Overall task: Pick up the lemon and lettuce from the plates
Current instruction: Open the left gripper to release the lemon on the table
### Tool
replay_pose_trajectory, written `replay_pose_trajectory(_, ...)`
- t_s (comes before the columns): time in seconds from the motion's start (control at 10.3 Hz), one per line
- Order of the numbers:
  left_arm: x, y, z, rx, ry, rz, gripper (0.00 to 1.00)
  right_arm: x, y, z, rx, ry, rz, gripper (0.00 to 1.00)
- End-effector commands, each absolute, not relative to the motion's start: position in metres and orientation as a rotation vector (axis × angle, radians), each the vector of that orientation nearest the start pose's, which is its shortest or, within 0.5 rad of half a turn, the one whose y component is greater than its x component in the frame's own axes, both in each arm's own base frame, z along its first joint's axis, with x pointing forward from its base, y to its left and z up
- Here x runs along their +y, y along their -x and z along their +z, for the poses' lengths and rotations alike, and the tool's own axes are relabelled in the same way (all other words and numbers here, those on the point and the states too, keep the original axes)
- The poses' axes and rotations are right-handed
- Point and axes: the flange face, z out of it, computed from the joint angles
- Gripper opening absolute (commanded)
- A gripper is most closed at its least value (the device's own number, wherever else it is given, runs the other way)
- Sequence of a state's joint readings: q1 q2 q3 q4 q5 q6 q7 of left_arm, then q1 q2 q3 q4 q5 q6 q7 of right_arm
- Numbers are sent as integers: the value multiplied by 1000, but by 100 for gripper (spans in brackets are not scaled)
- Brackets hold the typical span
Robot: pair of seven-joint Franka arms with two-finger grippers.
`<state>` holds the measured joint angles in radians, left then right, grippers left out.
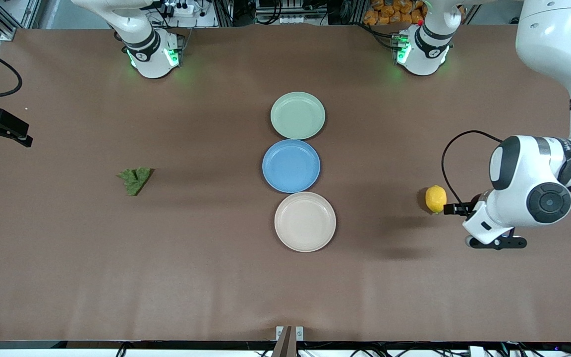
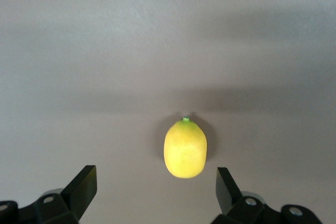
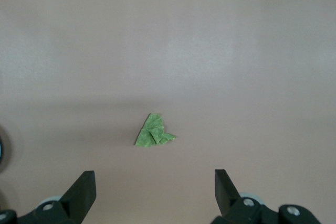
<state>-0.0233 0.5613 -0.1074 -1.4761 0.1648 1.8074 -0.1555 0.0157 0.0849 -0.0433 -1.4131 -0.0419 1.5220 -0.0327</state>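
The yellow lemon [image 1: 435,199] lies on the bare table toward the left arm's end, on no plate. My left gripper [image 1: 456,209] is well above the table near it. In the left wrist view the lemon [image 2: 185,148] lies just ahead of the open, empty left gripper [image 2: 156,182]. The dark green lettuce [image 1: 135,179] lies on the table toward the right arm's end. My right gripper [image 1: 20,138] hangs well apart from it at the table's end. It is open and empty [image 3: 155,182], with the lettuce [image 3: 153,132] ahead. The pale green plate [image 1: 297,115] and beige plate [image 1: 305,221] are empty.
A blue plate [image 1: 291,165] sits empty between the pale green and beige plates in a row at mid-table. The left arm's bulky wrist [image 1: 528,191] hangs over the table at that arm's end. Both arms reach in from opposite ends of the table.
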Motion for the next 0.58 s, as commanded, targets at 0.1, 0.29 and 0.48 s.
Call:
replay_pose_trajectory(0.1, -66, -665, 375, 45, 2985, 324, 100, -19, -571, 651, -5, 3172, -38, 100)
replay_pose_trajectory(0.29, -66, -659, 416, 71, 2985, 248, 100, -19, -571, 651, -5, 3172, -38, 100)
replay_pose_trajectory(0.48, -79, -650, 458, 103, 2998, 167, 100, -20, -571, 651, -2, 3172, -37, 100)
